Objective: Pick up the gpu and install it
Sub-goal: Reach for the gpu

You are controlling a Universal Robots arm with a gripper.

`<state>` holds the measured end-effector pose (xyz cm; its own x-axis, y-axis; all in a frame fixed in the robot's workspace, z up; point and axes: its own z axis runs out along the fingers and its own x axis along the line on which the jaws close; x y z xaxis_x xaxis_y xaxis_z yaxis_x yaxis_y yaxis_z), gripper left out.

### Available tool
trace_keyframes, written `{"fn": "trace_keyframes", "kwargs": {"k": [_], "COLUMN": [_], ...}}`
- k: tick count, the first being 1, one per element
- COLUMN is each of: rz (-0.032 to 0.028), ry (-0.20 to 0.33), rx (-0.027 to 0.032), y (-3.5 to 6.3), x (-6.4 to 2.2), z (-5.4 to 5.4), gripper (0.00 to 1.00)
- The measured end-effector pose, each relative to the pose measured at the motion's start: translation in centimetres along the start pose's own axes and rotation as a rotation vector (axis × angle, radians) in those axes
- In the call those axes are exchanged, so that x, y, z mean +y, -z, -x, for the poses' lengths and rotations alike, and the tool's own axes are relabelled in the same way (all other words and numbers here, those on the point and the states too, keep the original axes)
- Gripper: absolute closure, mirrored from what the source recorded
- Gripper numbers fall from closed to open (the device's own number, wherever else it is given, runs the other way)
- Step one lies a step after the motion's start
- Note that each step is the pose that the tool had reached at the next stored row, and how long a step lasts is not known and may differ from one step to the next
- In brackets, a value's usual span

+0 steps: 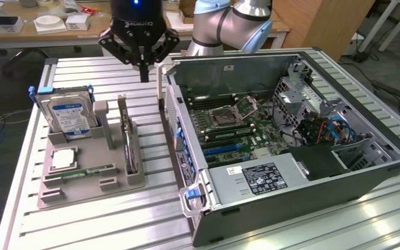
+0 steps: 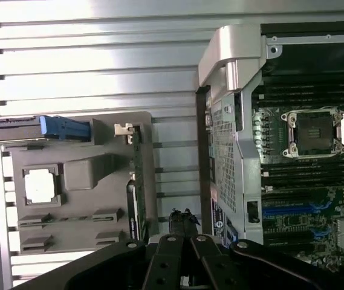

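Jaws together and empty: you have them hanging in the upper centre of the exterior view, over the bare desk (image 1: 102,229), between the grey holder (image 1: 82,194) and the open computer case (image 1: 366,172). They touch nothing.

Location of the gpu (image 1: 127,136): it stands on its long edge in a slot of the holder, in the exterior view's left half, just beside the hard drive (image 1: 68,115) and nearer the case than the drive. The jaws are above and to the right of it, clear of it. The wrist view shows the card edge-on, upright in its slot, not yet lifted.

Handling, as a judgement: expect a stiff, fairly light board, thin across the grip and fragile on its faces. Its lower edge sits hidden in the slot and probably carries the contacts. Take hold on the free upper edge, about mid-length, so it does not swing. The silvery metal end looks smooth and may slip.

Writing: lettering on the dark housing above the jaws appears to read Robotiq. The hard drive carries a blue-and-white label, its text unreadable. A black-and-white label (image 1: 259,177) lies on the power supply in the case; its print cannot be read.
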<state>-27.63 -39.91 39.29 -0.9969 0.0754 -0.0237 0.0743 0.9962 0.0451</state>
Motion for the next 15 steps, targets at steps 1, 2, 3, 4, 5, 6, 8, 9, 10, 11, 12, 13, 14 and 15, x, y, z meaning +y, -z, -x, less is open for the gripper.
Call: {"fn": "trace_keyframes", "kwargs": {"k": [1,2,3,4,5,6,8,9,10,11,12,13,14,15], "rz": [0.0,0.0,-0.0001,-0.0001,0.0001,0.0,-0.0001,0.0,-0.0004,-0.0013,-0.0023,-0.0026,-0.0027,-0.0026], "ry": [0.0,0.0,0.0,0.0,0.0,0.0,0.0,0.0,0.0,0.002,0.005,0.01,0.018,0.024], "rx": [0.0,0.0001,0.0001,0.0003,-0.0001,0.0001,0.0001,0.0,0.0002,0.0003,0.0002,0.0009,0.0017,0.002], "y": [0.0,0.0,0.0,-0.01,-0.03,-0.03,-0.03,-0.04,-0.03,-0.04,-0.08,-0.13,-0.19,-0.26], "x": [-0.01,-0.02,-0.04,-0.05,-0.06,-0.07,-0.09,-0.09,-0.1,-0.12,-0.12,-0.13,-0.14,-0.14], "z": [-0.2,-0.3,-0.5,-0.7,-0.8,-0.9,-1.0,-1.0,-1.1,-1.3,-1.4,-1.4,-1.5,-1.6], "gripper": [0.9,0.9,0.9,0.9,0.9,0.9,0.9,0.9,0.9,0.9,0.9,0.9,0.9,0.9]}}
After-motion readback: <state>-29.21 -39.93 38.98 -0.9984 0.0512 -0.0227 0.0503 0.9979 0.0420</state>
